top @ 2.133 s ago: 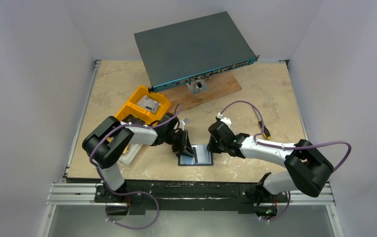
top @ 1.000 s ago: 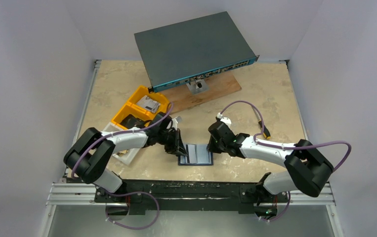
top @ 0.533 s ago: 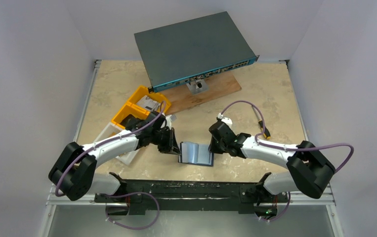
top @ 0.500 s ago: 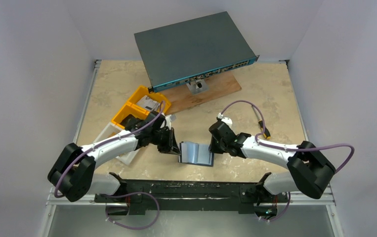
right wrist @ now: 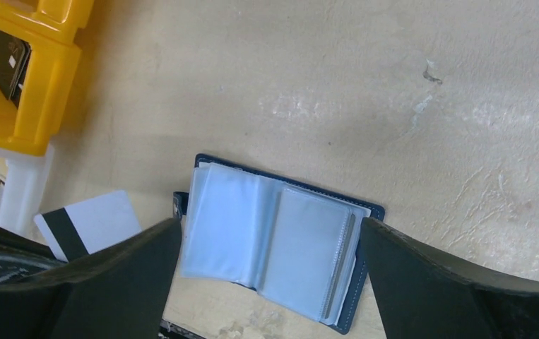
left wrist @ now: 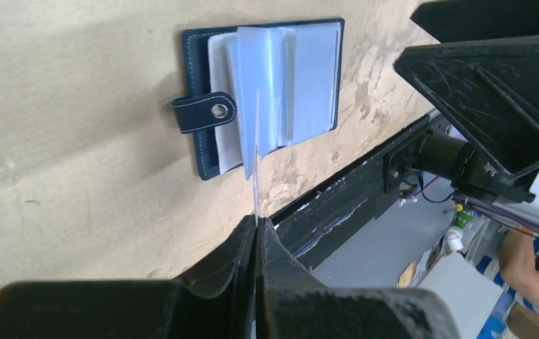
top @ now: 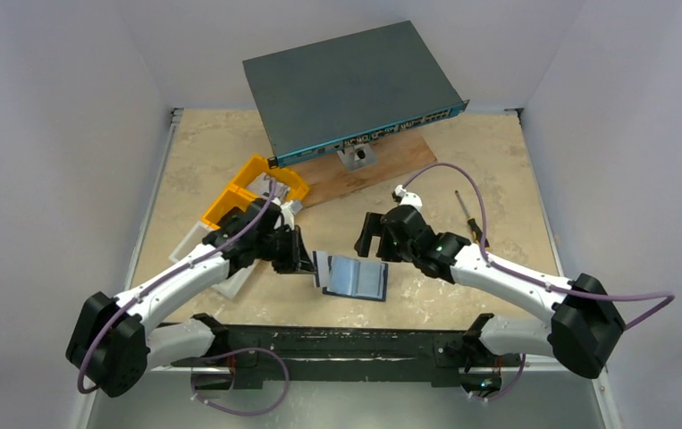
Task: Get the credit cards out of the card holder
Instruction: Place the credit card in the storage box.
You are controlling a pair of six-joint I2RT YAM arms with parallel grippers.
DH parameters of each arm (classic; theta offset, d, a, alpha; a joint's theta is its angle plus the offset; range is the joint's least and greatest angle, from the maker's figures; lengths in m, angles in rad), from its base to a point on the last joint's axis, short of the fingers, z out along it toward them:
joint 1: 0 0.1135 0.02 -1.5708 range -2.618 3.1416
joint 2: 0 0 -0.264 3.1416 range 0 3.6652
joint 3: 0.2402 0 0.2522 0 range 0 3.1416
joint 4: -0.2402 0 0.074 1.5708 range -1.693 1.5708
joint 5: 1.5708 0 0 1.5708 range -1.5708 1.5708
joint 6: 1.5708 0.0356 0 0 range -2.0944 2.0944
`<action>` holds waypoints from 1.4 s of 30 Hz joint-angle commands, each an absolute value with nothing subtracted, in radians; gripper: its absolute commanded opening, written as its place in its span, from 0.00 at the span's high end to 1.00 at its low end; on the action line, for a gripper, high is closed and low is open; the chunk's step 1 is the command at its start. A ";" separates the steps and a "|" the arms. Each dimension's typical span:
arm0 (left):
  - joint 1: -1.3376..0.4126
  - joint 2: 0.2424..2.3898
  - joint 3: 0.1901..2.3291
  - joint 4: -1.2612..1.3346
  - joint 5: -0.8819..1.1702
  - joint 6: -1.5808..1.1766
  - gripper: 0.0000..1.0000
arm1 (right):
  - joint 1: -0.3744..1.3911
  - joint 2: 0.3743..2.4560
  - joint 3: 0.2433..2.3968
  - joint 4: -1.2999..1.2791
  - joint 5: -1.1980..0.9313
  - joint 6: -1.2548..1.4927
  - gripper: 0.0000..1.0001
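The card holder (top: 357, 278) lies open on the table near the front edge, its clear sleeves (right wrist: 273, 244) fanned upward and its tab with the stud (left wrist: 206, 113) pointing left. My left gripper (top: 307, 264) is shut on one pale credit card (top: 321, 268), held just left of the holder and clear of it. That card shows edge-on (left wrist: 256, 176) in the left wrist view and with a black stripe (right wrist: 90, 226) in the right wrist view. My right gripper (top: 371, 241) hovers open above the holder's far side, its fingers (right wrist: 464, 282) spread narrower than the holder, holding nothing.
Yellow bins (top: 252, 192) and a white tray (top: 230, 279) sit left of the holder, under my left arm. A network switch (top: 355, 85) rests on a wooden board (top: 382, 165) at the back. A screwdriver (top: 471, 228) lies to the right.
My left gripper has drawn the card out of the holder to the left. My right gripper has opened, let go of the holder and lifted away toward the back.
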State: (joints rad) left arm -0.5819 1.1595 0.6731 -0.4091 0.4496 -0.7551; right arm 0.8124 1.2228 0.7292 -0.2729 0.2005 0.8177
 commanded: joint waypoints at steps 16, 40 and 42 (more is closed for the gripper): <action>-0.305 0.850 0.798 -0.666 0.171 -0.848 1.00 | 0.813 1.082 0.729 -0.209 0.233 0.763 0.01; -0.014 1.390 1.145 -0.356 0.235 -0.944 1.00 | 0.811 1.023 0.761 -0.267 0.261 0.691 0.01; -0.003 1.426 1.149 -0.329 0.238 -0.952 1.00 | 0.811 1.015 0.759 -0.269 0.261 0.695 0.01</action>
